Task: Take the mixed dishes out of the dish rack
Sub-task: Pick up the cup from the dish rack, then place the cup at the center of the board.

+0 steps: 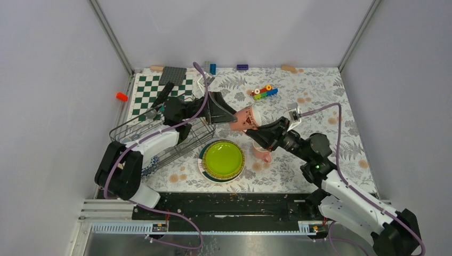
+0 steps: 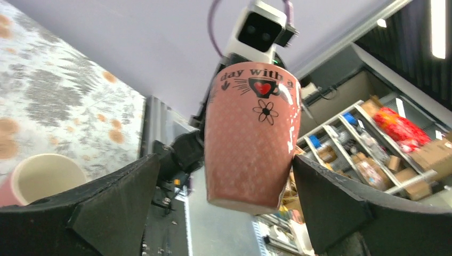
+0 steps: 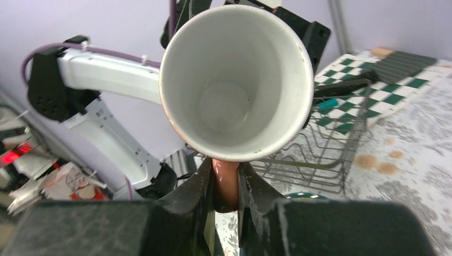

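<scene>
Your right gripper (image 3: 226, 185) is pinched narrow on the handle of the pink cup (image 1: 246, 118), which hangs tipped on its side in mid-air, just right of the dish rack (image 1: 160, 136). Your left gripper (image 1: 223, 113) stands wide open around the cup's base, with gaps on both sides and nothing held. Risks as I judge them: a handle-only pinch could let the cup swivel or slip, and pulling away crooked could clip the left fingers (image 2: 114, 205). The second pink cup (image 1: 261, 153) sits right under your right arm and the lime-green plate (image 1: 223, 159) stack is just beside it, so a low or rushed set-down could knock either. The surface is a fern-print table (image 1: 320, 96); a chequered board (image 1: 149, 90) and toy bricks (image 1: 265, 92) lie at the back, with plain pale walls all round.
</scene>
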